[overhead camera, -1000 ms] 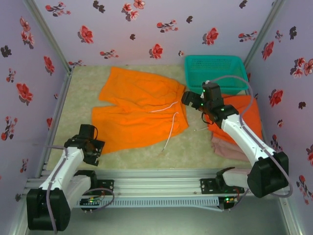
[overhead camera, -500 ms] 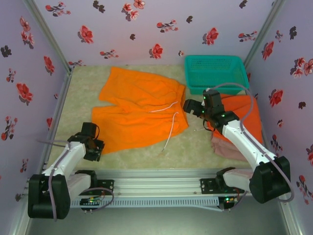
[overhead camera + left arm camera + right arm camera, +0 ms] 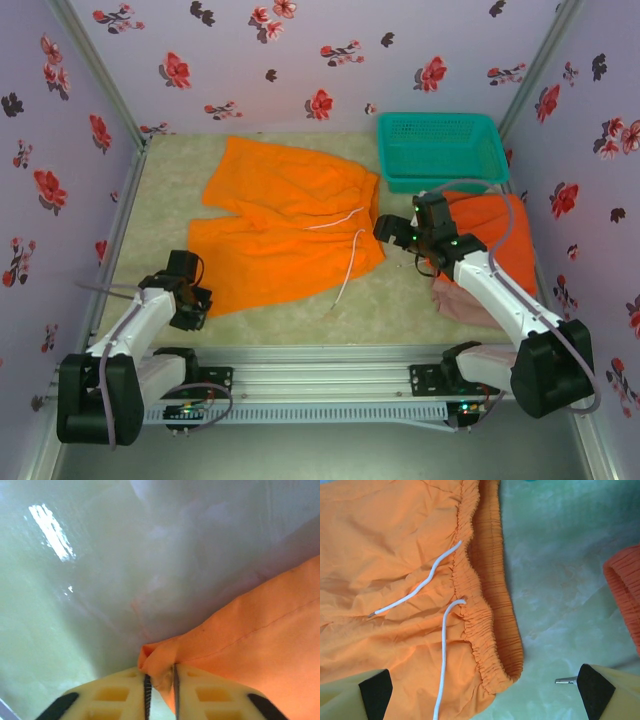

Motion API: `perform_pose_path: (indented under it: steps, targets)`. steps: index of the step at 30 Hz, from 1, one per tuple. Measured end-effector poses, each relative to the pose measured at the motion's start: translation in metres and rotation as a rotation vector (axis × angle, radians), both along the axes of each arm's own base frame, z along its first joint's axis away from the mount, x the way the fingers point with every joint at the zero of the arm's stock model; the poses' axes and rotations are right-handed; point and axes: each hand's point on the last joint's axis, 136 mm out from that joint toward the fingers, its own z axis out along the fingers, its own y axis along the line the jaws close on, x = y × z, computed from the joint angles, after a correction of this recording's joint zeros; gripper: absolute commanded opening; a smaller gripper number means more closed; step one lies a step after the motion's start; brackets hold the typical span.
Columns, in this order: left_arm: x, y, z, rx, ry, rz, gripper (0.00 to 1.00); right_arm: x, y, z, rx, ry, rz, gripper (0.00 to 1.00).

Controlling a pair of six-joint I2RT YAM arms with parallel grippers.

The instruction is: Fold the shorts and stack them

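Bright orange cloth shorts have their hem corner at seven o'clock pinched between the cream plastic fingers of the left gripper. The jaws stand narrow and the fabric bunches into a small fold at the tips. From there the garment spreads flat across the middle of the pale green table, its elastic waistband at three o'clock. The right gripper hangs over that waistband with its jaws wide, gripping nothing. A thin white drawstring trails loose over the cloth beside it. At four o'clock lies a second orange pair of shorts, with dusty pink-beige shorts showing at its near edge. A teal mesh plastic basket sits at one o'clock.
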Motion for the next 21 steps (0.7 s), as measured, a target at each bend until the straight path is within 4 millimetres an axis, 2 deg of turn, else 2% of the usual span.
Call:
perform_pose_path:
  steps: [3,11,14,18,21]
  targets:
    - [0.001,0.001,0.0,0.011,0.002,-0.02,0.1,-0.003,0.001,-0.003,0.006,0.01,0.009,0.97]
    - [0.038,0.002,0.015,0.033,-0.143,-0.048,0.0,-0.013,0.005,-0.015,0.023,0.051,0.036,0.98]
    - [0.046,0.001,0.024,0.033,-0.174,-0.057,0.0,-0.015,0.006,-0.017,0.027,0.061,0.043,0.96]
    - [0.051,0.001,0.036,0.032,-0.218,-0.063,0.0,-0.021,0.008,-0.023,0.059,0.091,0.028,0.9]
    - [0.054,0.001,0.047,0.036,-0.26,-0.062,0.0,-0.029,0.009,-0.031,0.095,0.131,-0.008,0.81]
